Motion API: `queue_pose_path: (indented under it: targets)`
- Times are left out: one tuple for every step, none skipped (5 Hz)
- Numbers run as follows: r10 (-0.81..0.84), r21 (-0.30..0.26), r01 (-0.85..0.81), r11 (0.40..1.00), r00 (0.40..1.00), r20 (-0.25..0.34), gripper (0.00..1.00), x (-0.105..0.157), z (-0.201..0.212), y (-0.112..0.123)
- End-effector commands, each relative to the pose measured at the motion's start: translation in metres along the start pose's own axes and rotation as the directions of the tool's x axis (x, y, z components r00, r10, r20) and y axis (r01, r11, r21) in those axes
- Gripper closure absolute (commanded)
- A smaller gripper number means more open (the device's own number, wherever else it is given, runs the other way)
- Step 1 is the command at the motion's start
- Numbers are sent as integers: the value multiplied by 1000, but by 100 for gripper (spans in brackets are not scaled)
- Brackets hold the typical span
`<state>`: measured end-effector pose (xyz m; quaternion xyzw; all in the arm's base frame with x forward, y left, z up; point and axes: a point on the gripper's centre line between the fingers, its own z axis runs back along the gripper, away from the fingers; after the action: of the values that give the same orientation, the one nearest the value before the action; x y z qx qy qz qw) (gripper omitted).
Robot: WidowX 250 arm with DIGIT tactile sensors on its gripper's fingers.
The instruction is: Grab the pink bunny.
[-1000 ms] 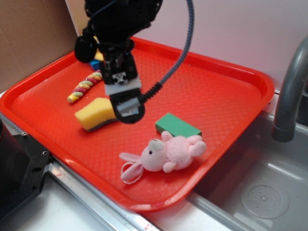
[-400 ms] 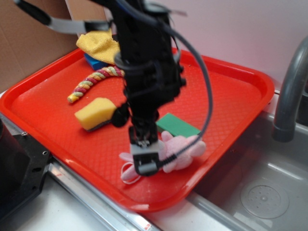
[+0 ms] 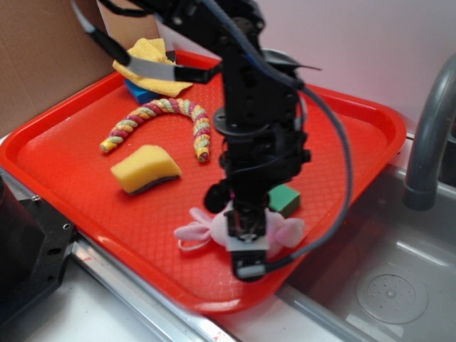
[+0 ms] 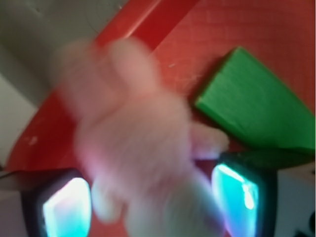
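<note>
The claw (image 3: 246, 246) hangs right over the pink bunny (image 3: 285, 231), which lies on its side near the front edge of the red tray (image 3: 342, 121), touching or just beside the green block (image 3: 285, 199). In the wrist view the two fingers (image 4: 66, 207) stand apart, one each side of the plush body, so the claw is released and straddling it. This looks like the final approach; the next move calls for closing squarely on the soft torso. The bunny (image 4: 138, 138) is pale pink and fuzzy, its floppy ears trailing toward the tray's near rim.
</note>
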<state>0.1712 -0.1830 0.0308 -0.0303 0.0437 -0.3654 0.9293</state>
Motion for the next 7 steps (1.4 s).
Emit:
queue_pose_path:
  targets:
    - [30,-3,-30,1000,999,-38,100,-9,-7,2]
    - [84,26,-84,996,996,-14,100,-22,15,6]
    - [224,66,-226,972,974,40,100,-52,59,14]
    - [441,40,-447,894,891,105,100,-94,98,25]
    - [543,19,-553,833,823,170,100,-109,125,37]
    - [639,71,-646,760,762,106,100,-103,147,55]
    - [710,57,-714,698,700,83,100,-110,153,80]
